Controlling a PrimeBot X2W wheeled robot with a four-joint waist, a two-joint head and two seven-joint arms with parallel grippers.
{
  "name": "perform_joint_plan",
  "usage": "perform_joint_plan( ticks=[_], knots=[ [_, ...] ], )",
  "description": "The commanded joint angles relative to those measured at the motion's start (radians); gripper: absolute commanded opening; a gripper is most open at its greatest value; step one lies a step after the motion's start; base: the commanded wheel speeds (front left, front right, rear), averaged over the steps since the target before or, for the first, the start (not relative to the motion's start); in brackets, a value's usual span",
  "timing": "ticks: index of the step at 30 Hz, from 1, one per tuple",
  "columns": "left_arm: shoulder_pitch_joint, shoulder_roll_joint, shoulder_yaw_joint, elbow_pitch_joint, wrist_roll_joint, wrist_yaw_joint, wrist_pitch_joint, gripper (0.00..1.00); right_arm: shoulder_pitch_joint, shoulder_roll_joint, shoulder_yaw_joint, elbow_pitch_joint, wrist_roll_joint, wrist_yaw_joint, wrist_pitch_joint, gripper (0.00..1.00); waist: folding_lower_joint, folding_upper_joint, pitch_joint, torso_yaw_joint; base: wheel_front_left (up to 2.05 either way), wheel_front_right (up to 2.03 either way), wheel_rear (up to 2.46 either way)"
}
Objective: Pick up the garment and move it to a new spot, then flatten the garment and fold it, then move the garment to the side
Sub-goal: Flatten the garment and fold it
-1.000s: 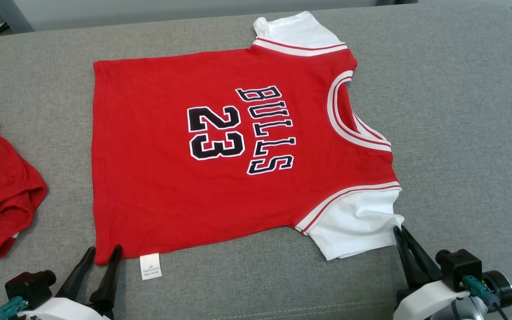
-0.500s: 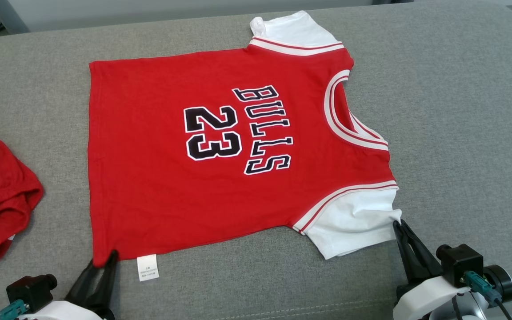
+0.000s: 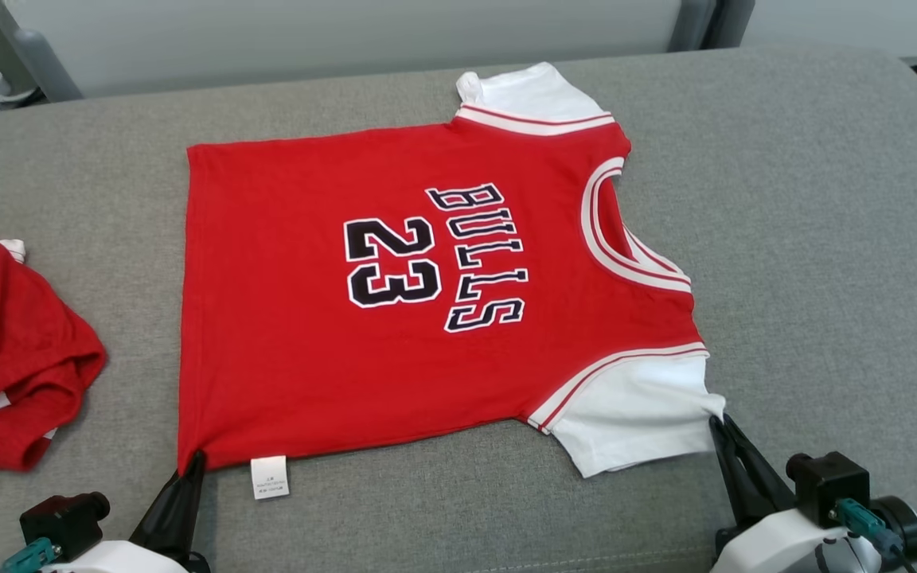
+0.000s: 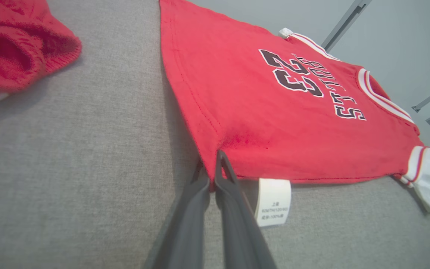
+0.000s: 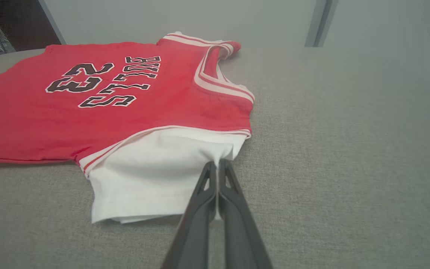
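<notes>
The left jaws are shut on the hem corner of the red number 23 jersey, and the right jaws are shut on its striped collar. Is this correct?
Not quite. The right wrist view shows the right jaws shut on the white sleeve, not the striped collar. The left jaws are indeed shut on the hem corner of the red number 23 jersey.

Two garments, two end effectors, one surface.

One grey padded surface (image 3: 825, 239) carries two red garments: one jersey (image 3: 283, 318) spread flat and one crumpled red garment (image 3: 5, 358) at the left. The jersey has two white sleeves, a near sleeve (image 3: 634, 414) and a far sleeve (image 3: 530, 91), one white label (image 3: 269, 477), and one printed number beside one printed word. There are two end effectors, the left end effector (image 3: 192, 461) and the right end effector (image 3: 719, 422), each with two dark fingers (image 4: 237, 224).
</notes>
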Motion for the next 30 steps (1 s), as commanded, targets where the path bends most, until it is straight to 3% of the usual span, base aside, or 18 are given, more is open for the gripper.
perform_joint_plan(
  ticks=[1, 30],
  knots=[
    [-0.010, 0.019, 0.044, -0.005, 0.019, 0.000, -0.006, 0.00, 0.007, -0.010, 0.013, -0.025, 0.010, -0.005, 0.009, 0.00, 0.0000, 0.0000, -0.021, 0.008, 0.00, 0.00, 0.00],
    [0.042, -0.052, 0.116, 0.086, 0.158, 0.000, -0.006, 0.00, 0.229, -0.010, -0.018, -0.197, 0.021, -0.005, 0.172, 0.00, 0.0000, 0.0000, -0.123, 0.041, 0.00, 0.00, 0.00]
  ],
)
